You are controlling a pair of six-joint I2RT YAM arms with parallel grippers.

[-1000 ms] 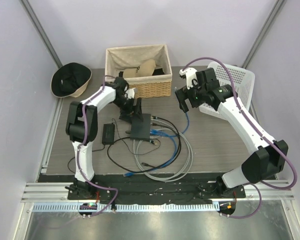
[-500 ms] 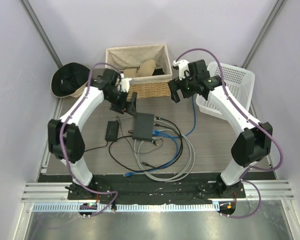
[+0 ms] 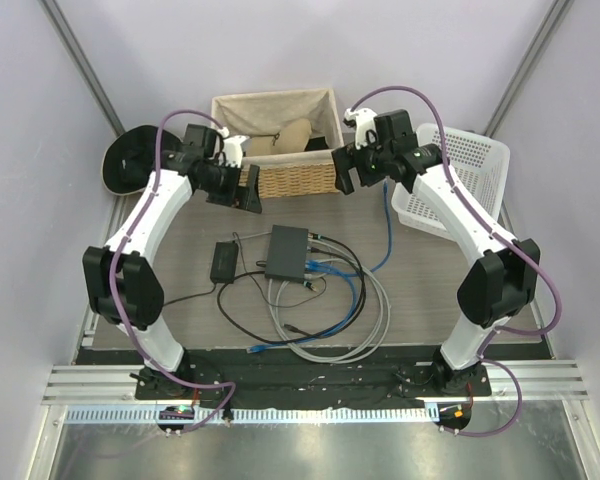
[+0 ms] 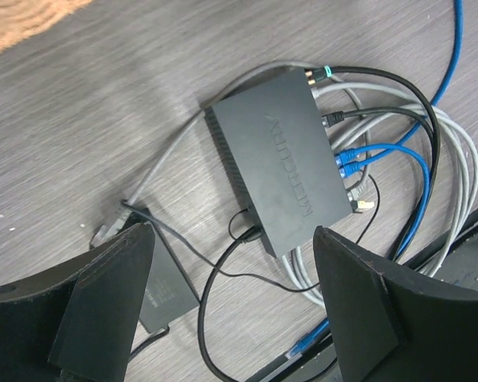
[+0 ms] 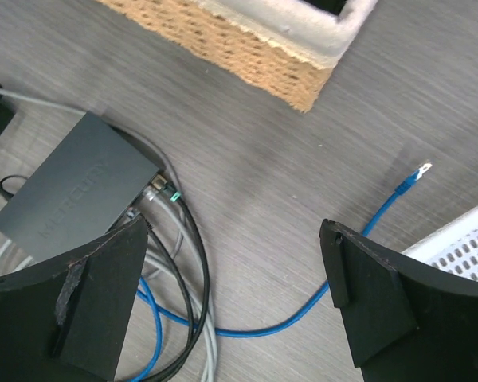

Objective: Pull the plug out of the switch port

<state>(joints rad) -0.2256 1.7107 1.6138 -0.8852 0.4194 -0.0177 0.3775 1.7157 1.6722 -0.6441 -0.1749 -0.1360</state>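
The flat black switch [image 3: 285,252] lies mid-table. Its port edge [image 4: 336,142] holds black, blue and grey cable plugs [image 5: 154,191]. One blue cable ends in a loose plug [image 5: 419,169] lying on the table right of the switch, apart from it and also seen from above [image 3: 384,188]. My left gripper [image 3: 248,188] hovers open behind and left of the switch, the switch [image 4: 279,155] showing between its fingers [image 4: 111,294]. My right gripper [image 3: 342,172] hangs open behind and right of the switch [image 5: 72,191], holding nothing.
A small black power brick [image 3: 221,262] with a thin cord lies left of the switch. Coiled grey, blue and black cables [image 3: 330,315] spread toward the near edge. A wicker basket [image 3: 280,178] stands at the back, a white plastic basket [image 3: 460,160] back right, a hat [image 3: 128,165] back left.
Both arms have drawn back from the switch toward the baskets, the left moving slightly left and well up. The blue cable's loose end now lies on the table below the right gripper.
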